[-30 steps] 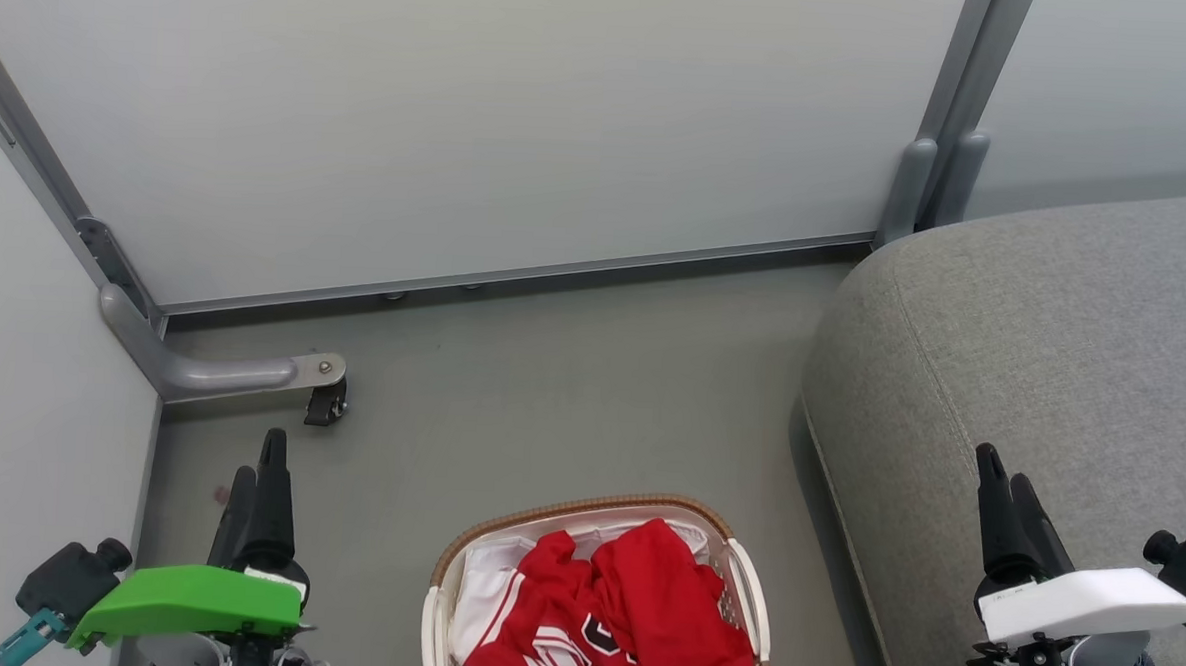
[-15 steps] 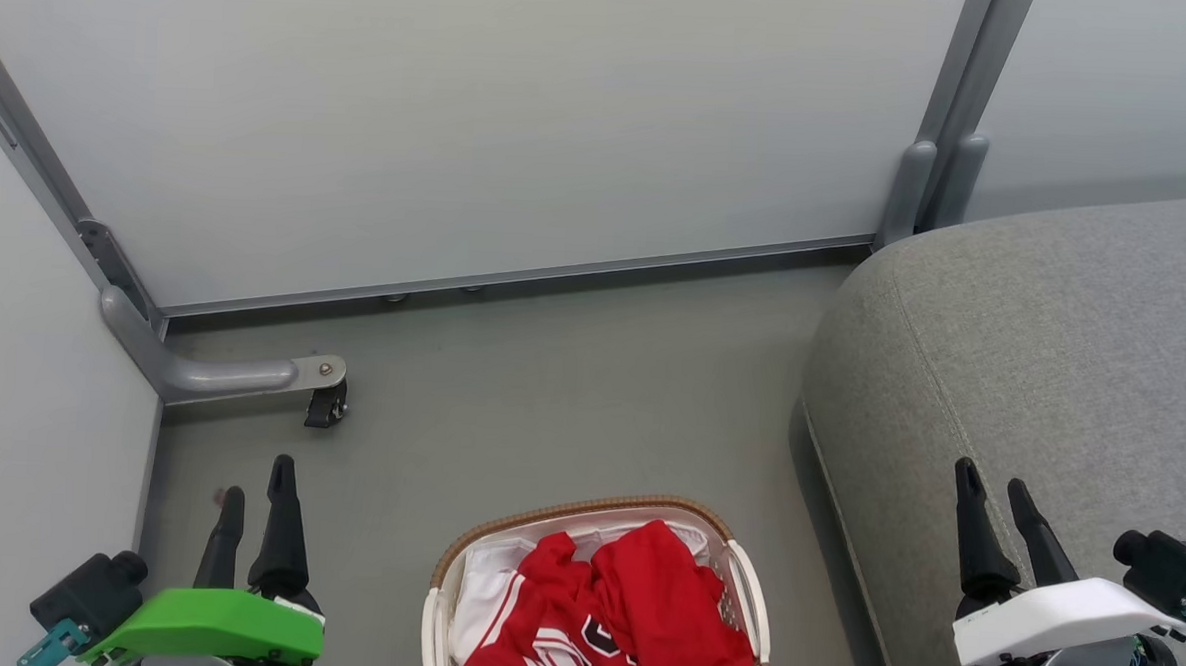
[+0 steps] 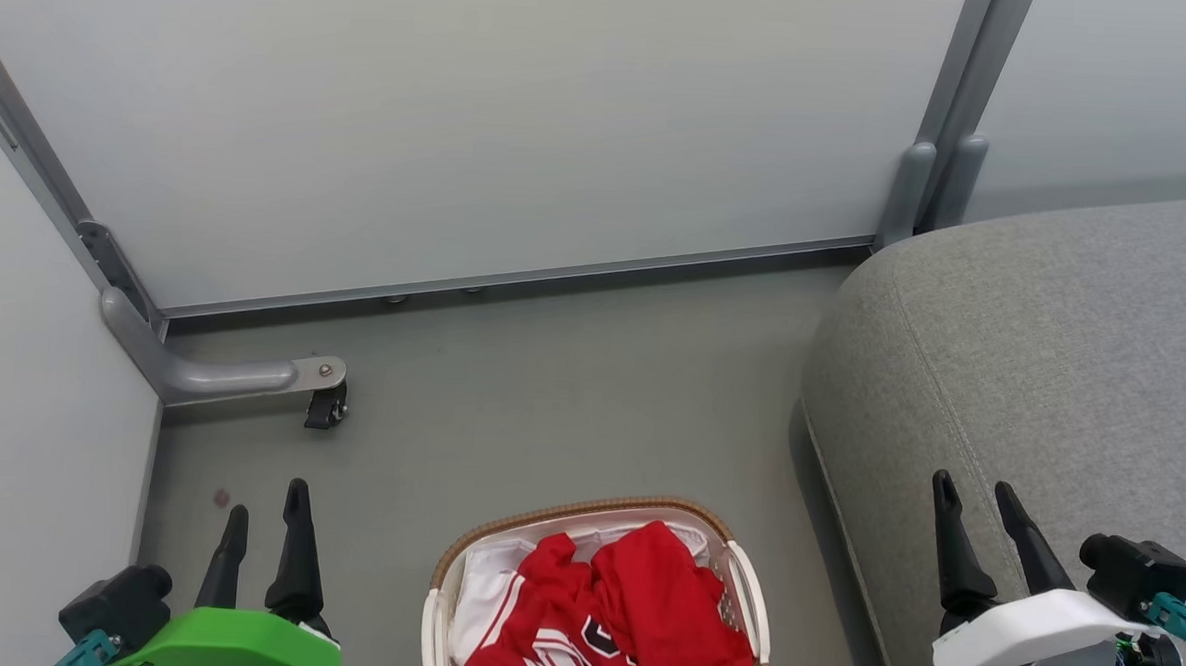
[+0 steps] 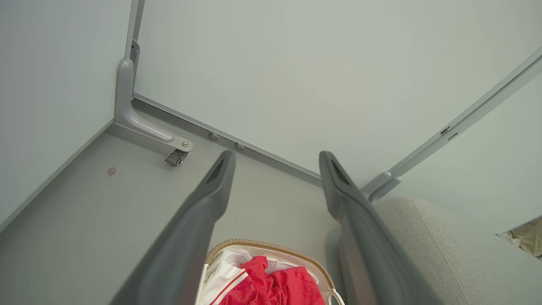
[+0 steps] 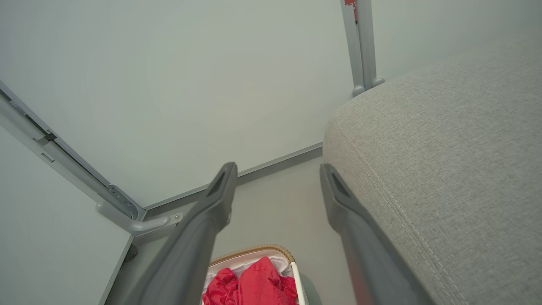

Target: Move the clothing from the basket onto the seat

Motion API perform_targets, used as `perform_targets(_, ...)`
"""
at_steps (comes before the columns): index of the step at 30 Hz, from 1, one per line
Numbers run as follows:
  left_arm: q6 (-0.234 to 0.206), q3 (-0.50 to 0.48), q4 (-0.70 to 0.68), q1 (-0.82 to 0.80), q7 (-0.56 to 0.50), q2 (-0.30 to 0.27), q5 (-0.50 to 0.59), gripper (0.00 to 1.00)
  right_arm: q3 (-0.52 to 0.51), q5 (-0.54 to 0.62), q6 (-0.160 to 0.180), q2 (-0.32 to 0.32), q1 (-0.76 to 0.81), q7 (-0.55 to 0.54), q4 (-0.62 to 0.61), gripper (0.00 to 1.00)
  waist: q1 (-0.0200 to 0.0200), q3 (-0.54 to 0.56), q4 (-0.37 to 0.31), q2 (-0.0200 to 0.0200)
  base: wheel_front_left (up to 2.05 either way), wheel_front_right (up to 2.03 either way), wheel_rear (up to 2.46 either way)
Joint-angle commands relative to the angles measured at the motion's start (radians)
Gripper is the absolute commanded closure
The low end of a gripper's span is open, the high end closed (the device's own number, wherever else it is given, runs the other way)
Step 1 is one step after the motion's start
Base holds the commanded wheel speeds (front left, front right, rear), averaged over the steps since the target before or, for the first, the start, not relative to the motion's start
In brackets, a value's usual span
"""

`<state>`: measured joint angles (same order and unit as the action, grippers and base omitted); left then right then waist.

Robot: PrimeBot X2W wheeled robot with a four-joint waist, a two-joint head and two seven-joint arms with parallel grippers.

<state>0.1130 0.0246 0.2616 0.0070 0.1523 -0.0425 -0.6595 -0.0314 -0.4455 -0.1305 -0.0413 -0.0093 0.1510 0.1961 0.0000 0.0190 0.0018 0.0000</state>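
The left gripper [image 3: 266, 499] has its 2 dark fingers well apart, with nothing between them and nothing touching them; in the left wrist view the gap between the fingers frames bare floor [image 3: 550, 401] and the foot of a pale wall panel [image 3: 462, 117]. The right gripper [image 3: 973, 484] stands just as wide, its 2 fingers also empty and touching nothing, and in the right wrist view they frame the floor beside the rounded edge of the seat [image 3: 1053, 343]. Behind the left fingers sits a green wrist cover [image 3: 239, 648], and behind the right fingers a white wrist cover [image 3: 1021, 627]. In the head view the left gripper is at the lower left above the floor, apart from the basket [image 3: 585, 505], while the right gripper is at the lower right, seen against the near part of the grey seat. The basket stands on the floor between the 2 grippers, near the seat's side but apart from it, its brown woven rim towards the wall. The clothing [image 3: 641, 605] lies heaped inside the basket: the jersey [image 3: 525, 635] with white striped sleeve and dark lettering on the left, the plain red shirt [image 3: 677, 582] bunched on the right and rising slightly above the rim. White cloth [image 3: 599, 529] shows along the far inner wall of the basket. Further off, a grey bracket with a small black caster [image 3: 326, 404] stands in the corner where the wall panels meet, and a small reddish spot [image 3: 221, 497] marks the floor near the left fingers.
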Motion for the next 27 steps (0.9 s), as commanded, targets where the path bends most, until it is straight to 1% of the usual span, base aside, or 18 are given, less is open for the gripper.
perform_targets(1,-0.002,0.001,-0.002,0.006,0.010,-0.007,0.032,0.00,0.001,0.032,0.000,-0.007,0.007,0.011,-0.005,0.00,0.0000,0.000,0.000,0.0000,0.00,0.00,0.00)
perform_targets(27,0.004,0.023,0.078,0.011,0.067,-0.010,0.202,0.00,0.012,0.279,0.000,-0.009,0.017,0.069,0.010,0.00,0.0000,-0.001,0.004,0.0000,0.00,0.00,0.00)
